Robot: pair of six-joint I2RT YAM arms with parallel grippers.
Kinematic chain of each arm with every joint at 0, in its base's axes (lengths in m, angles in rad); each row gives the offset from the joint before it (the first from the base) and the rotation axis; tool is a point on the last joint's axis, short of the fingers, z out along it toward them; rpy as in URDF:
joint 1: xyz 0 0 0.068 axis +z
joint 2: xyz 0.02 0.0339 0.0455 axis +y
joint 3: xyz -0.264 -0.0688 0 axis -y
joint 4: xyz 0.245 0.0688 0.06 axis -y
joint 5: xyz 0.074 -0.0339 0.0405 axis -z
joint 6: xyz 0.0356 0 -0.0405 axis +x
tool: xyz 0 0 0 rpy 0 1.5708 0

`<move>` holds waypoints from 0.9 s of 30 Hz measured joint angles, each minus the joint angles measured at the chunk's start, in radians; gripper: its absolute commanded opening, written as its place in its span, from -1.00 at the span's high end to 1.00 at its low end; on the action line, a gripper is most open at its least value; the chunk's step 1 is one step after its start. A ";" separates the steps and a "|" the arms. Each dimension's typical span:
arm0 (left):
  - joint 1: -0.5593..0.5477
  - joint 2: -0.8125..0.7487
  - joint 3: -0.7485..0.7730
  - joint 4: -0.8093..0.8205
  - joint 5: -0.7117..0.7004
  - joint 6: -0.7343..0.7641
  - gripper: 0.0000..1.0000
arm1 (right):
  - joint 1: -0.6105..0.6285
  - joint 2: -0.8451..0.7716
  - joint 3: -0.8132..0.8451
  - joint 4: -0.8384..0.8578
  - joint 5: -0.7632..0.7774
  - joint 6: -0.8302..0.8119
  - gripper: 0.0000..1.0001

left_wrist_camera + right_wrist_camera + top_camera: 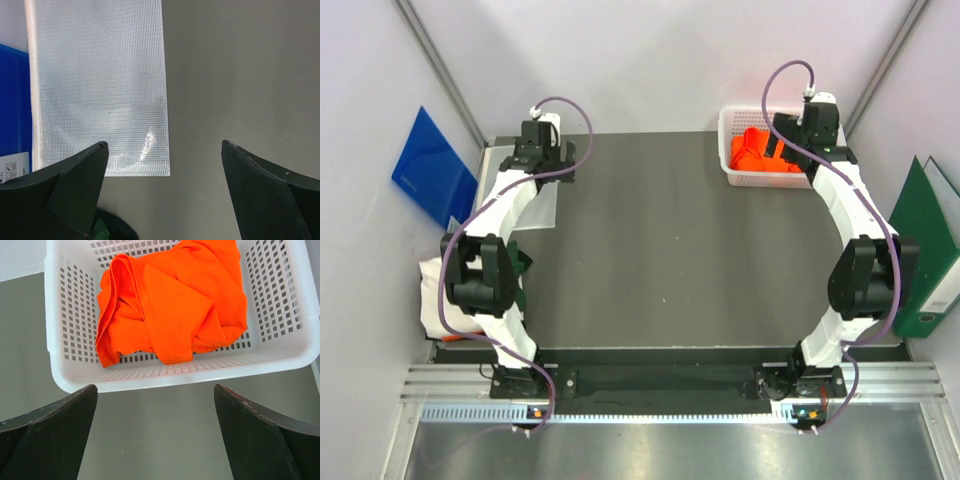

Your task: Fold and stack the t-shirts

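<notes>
Bright orange t-shirt point(170, 305) lies bunched inside the white mesh basket point(55, 300) at the far right corner of the worktop point(660, 240). A pale heap at the left edge, beside the left arm, looks like the white t-shirt point(438, 290). Nothing is folded yet, so fetching comes first. The right pincer point(155, 387) hangs just short of the basket's near wall, jaws wide apart and empty. The left pincer point(164, 145) gapes empty over the clear plastic sheet point(100, 85). Next, I judge, the right pincer must clear that wall, sink into the crumple and pinch a fold.
</notes>
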 measured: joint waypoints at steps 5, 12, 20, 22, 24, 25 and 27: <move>0.000 0.013 0.074 -0.057 -0.008 -0.022 -0.98 | 0.007 0.017 0.044 -0.050 0.011 -0.007 -0.99; 0.009 0.074 0.153 -0.130 0.035 -0.041 -0.98 | 0.052 0.047 0.118 -0.066 0.125 -0.053 -1.00; 0.058 0.127 0.154 -0.137 0.272 -0.142 -0.98 | 0.055 0.358 0.524 -0.206 0.192 -0.070 -0.99; 0.065 0.143 0.154 -0.137 0.301 -0.154 -0.98 | 0.054 0.435 0.578 -0.239 0.195 -0.065 -0.99; 0.067 0.158 0.154 -0.139 0.319 -0.153 -0.98 | 0.047 0.502 0.610 -0.271 0.193 -0.052 -0.99; 0.067 0.163 0.154 -0.144 0.324 -0.153 -0.98 | 0.045 0.533 0.624 -0.285 0.190 -0.045 -0.99; 0.067 0.166 0.154 -0.155 0.330 -0.149 -0.98 | 0.039 0.580 0.641 -0.305 0.182 -0.027 -0.99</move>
